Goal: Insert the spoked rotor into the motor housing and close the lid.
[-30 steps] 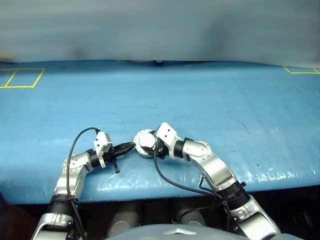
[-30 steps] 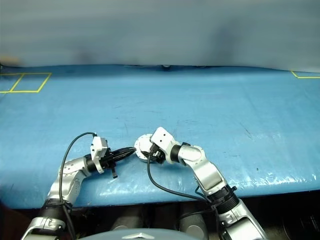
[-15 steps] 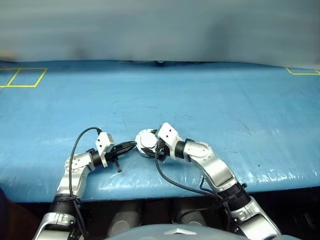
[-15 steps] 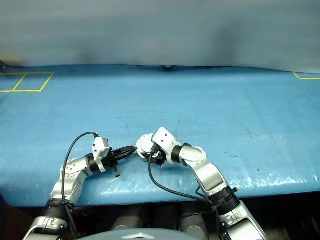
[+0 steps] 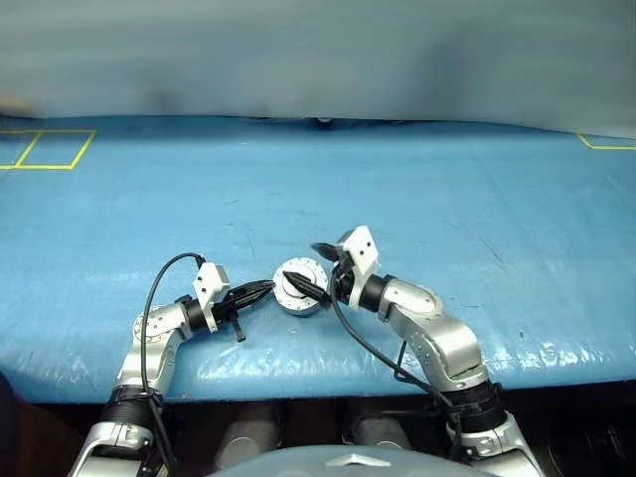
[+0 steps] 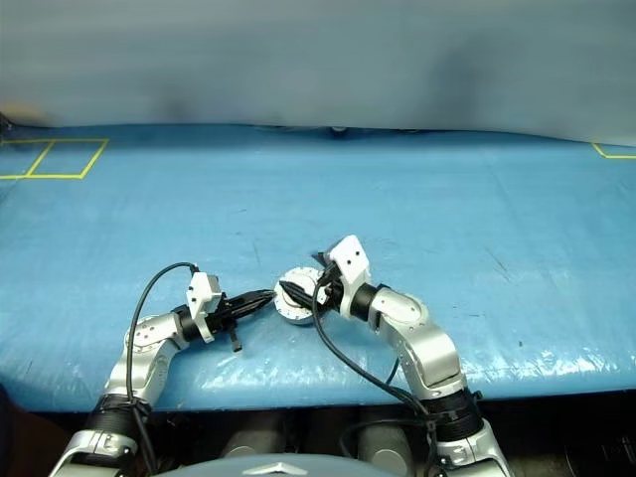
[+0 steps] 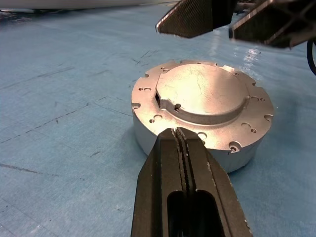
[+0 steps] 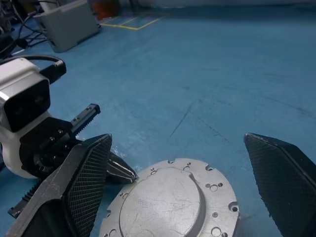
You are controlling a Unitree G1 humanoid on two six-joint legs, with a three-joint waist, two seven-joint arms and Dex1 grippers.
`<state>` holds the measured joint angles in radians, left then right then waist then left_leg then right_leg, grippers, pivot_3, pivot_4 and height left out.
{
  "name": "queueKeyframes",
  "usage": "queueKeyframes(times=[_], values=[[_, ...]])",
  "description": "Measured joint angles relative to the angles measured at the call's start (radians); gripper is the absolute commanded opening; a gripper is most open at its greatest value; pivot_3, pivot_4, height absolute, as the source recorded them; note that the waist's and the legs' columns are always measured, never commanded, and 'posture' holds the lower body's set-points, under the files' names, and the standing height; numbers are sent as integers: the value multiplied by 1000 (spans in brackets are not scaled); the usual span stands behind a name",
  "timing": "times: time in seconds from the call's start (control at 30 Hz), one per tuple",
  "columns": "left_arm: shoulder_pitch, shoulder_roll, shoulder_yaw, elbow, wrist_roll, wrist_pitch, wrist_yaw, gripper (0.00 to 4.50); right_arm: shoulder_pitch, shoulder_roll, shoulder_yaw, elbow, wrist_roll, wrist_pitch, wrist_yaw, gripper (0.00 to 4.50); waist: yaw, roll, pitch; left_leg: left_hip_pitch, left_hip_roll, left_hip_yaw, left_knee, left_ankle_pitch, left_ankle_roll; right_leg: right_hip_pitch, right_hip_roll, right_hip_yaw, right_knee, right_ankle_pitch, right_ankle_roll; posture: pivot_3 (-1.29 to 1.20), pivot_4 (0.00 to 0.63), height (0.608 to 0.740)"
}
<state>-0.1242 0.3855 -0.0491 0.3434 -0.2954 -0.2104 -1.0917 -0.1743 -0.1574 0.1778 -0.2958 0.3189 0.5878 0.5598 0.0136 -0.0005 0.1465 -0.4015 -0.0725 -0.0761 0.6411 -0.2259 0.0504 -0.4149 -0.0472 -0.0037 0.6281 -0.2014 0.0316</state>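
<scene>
The motor housing (image 5: pixel 300 301) stands near the table's front edge with the lid (image 7: pixel 205 94) sitting flat on it, plain light grey face with raised centre circle up. The spoked rotor is hidden. My left gripper (image 7: pixel 177 132) is shut, level, with its tips at the housing's rim on the left side. Nothing is between its fingers. My right gripper (image 5: pixel 313 268) is open wide just above the lid, reaching in from the right. One of its fingers (image 8: pixel 84 187) hangs over the lid's left part and the other stands off past its far side. It holds nothing.
The blue table cover (image 5: pixel 447 199) stretches far back and to both sides. Yellow tape squares (image 5: pixel 45 149) mark the far left corner, and a yellow corner mark (image 5: pixel 606 142) the far right. The front edge (image 5: pixel 298 373) runs close below the housing.
My right gripper has let go of the lid, opened wide, rolled and lifted a little above it. The lid stays on the housing. My left gripper has kept still.
</scene>
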Motion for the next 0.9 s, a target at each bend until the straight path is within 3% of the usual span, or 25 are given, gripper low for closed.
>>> queueKeyframes(times=[0.13, 0.33, 0.9], values=[[2, 0, 0, 3, 0, -1, 0, 0, 40, 17, -61, -21, 68, 52, -38, 4479, 3, 0, 0, 0, 0, 0, -1, -1, 1, 0, 0, 0, -1, 0, 0, 0, 150, 740], [4, -1, 0, 4, 1, -13, 1, 0, 124, 96, -199, -65, 287, 153, -87, 4479, 3, 1, 1, 0, 0, 0, -4, -1, 0, -1, -1, 0, -1, -1, 0, 0, 150, 740], [4, -3, 1, 10, 1, -26, 2, 0, 204, 151, -344, 71, 558, 295, -183, 4479, 1, 3, 2, 0, 0, 0, -5, -1, 1, -1, -1, 0, -2, -2, -1, 0, 150, 740]])
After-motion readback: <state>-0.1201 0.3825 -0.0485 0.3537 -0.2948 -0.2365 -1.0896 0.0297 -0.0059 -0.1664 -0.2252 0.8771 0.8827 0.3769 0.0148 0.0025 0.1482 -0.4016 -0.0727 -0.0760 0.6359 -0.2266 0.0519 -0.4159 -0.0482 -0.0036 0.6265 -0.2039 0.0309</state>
